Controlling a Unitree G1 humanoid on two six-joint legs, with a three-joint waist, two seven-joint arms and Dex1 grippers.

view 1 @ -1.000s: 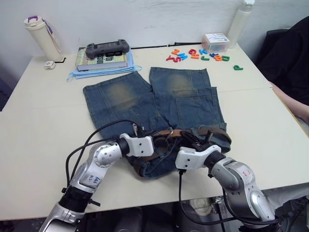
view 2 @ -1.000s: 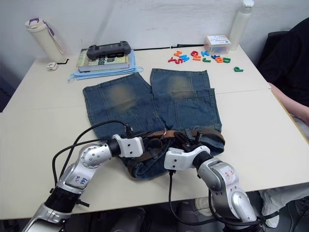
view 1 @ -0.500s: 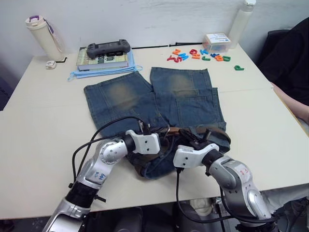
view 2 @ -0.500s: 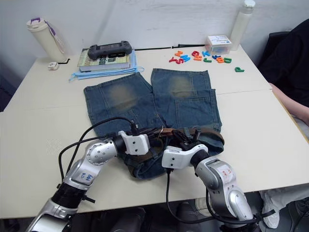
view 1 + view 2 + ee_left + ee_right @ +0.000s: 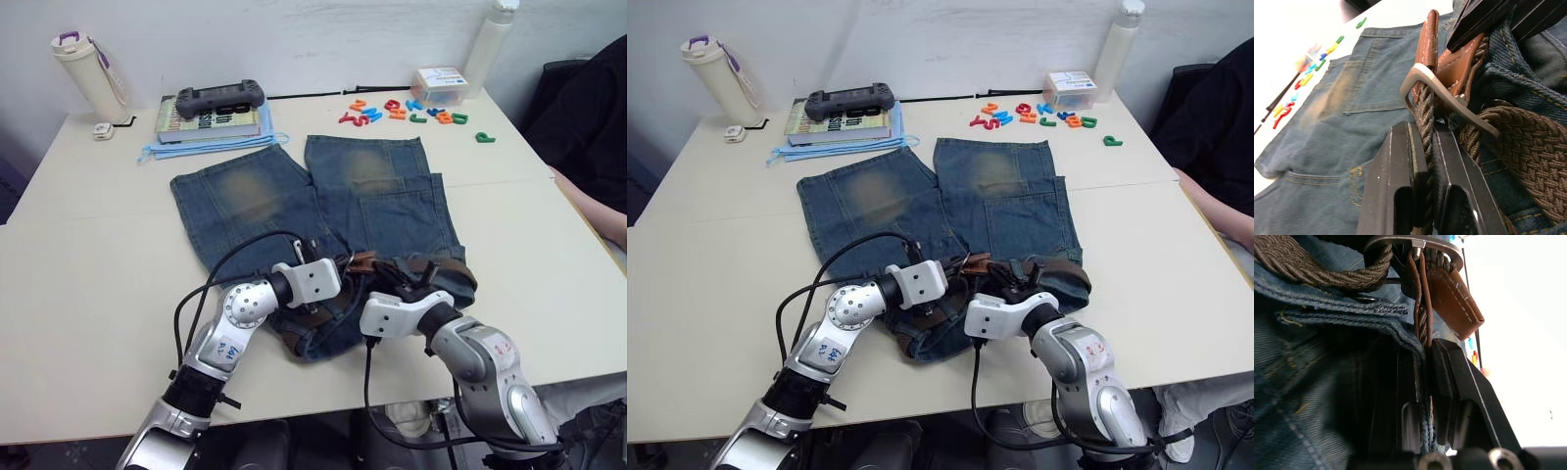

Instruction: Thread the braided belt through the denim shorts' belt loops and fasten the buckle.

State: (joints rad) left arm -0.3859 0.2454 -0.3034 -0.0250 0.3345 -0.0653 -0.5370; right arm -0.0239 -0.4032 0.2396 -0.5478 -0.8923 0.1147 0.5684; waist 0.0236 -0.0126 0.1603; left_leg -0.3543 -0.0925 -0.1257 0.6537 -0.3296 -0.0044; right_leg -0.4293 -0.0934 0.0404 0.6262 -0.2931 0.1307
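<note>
The denim shorts (image 5: 257,194) lie flat on the table, legs pointing away and waistband bunched at the near edge. The braided belt (image 5: 439,265) runs along that waistband. Its silver buckle (image 5: 1450,99) stands on edge against the tan leather end (image 5: 1455,68), with the woven strap passing through it. My left gripper (image 5: 1423,131) is shut on the strap just below the buckle. My right gripper (image 5: 1423,346) is shut on the strap beside the folded denim edge, close to the buckle (image 5: 1415,244). Both grippers (image 5: 333,291) meet at the waistband's middle. The belt loops are hidden.
A book with a game controller (image 5: 218,98) lies at the back left, beside a cream tumbler (image 5: 86,74). Coloured plastic letters (image 5: 402,110), a small box (image 5: 439,85) and a white bottle (image 5: 487,44) stand at the back right. A person's arm (image 5: 600,211) rests at the right edge.
My left arm has swung to the right, bringing its gripper closer to the buckle and the right gripper. The right gripper has barely moved.
</note>
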